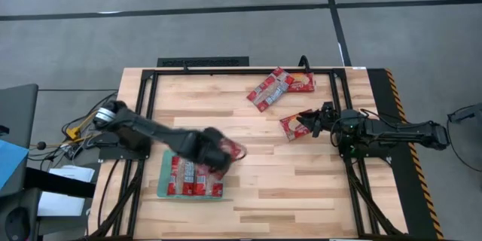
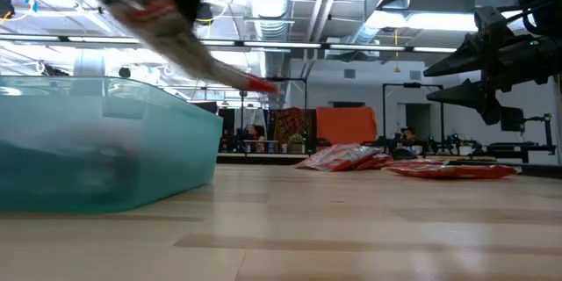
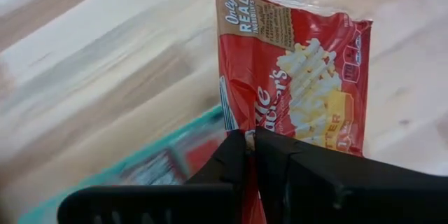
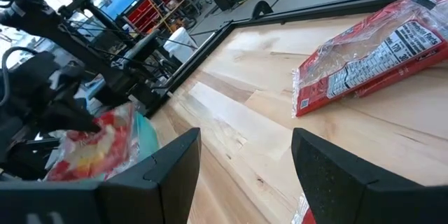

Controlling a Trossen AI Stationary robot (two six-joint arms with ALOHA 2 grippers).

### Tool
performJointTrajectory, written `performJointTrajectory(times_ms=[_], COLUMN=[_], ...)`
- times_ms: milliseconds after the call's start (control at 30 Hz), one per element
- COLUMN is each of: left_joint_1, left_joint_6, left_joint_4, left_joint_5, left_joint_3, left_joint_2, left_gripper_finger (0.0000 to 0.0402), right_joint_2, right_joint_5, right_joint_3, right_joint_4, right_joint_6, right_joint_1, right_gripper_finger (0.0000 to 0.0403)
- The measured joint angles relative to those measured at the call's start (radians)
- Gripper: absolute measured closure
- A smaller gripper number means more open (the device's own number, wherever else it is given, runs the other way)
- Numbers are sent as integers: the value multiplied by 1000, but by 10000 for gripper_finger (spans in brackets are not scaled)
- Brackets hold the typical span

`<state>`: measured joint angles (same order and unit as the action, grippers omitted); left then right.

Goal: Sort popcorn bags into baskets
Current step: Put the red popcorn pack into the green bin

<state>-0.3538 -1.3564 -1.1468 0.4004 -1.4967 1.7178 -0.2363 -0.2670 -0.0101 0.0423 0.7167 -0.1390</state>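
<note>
My left gripper (image 1: 224, 154) hovers over the right end of the teal tray (image 1: 163, 172), shut on a red popcorn bag (image 1: 235, 151) shown close up in the left wrist view (image 3: 294, 77). Several red bags (image 1: 194, 179) lie flat in the tray. My right gripper (image 1: 310, 120) is open above another red bag (image 1: 292, 127) that lies flat on the table, and it touches nothing; the fingers (image 4: 175, 164) stand wide apart. Two more bags (image 1: 279, 86) lie overlapping near the far edge. In the low view the tray (image 2: 97, 149) stands near on the left. My left gripper pinches the popcorn bag between its two fingers (image 3: 234, 150) at the bag's long side edge. The bag is lifted clear above the tray's right rim and sticks out past the fingertips, its printed face showing.
The black frame rails (image 1: 226, 70) run along the table's far and side edges. Bare wood lies between the tray and the right-hand bags (image 1: 263, 188). Cables and gear (image 1: 75, 132) sit beyond the left edge. In the low view, loose bags (image 2: 448, 169) lie on the right.
</note>
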Motion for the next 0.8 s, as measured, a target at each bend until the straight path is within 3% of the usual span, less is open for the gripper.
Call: performJointTrajectory(times_ms=[133,467,600,800], left_joint_1=[-130,-382,-414,-414], left_joint_6=[-283,-782,-825,-835], left_joint_4=[-143,-390,-367,-230], left_joint_5=[66,16,-42,-48], left_joint_3=[0,29,89,210], left_joint_2=[-16,-18,-18,-46], left_gripper_finger=[401,401,401,401], right_joint_2=[0,0,0,0], right_joint_5=[0,0,0,0], right_joint_3=[0,0,0,0], right_joint_4=[0,0,0,0], right_joint_6=[1,35,35,36], right_joint_1=[0,0,0,0], right_gripper_finger=[154,154,154,154])
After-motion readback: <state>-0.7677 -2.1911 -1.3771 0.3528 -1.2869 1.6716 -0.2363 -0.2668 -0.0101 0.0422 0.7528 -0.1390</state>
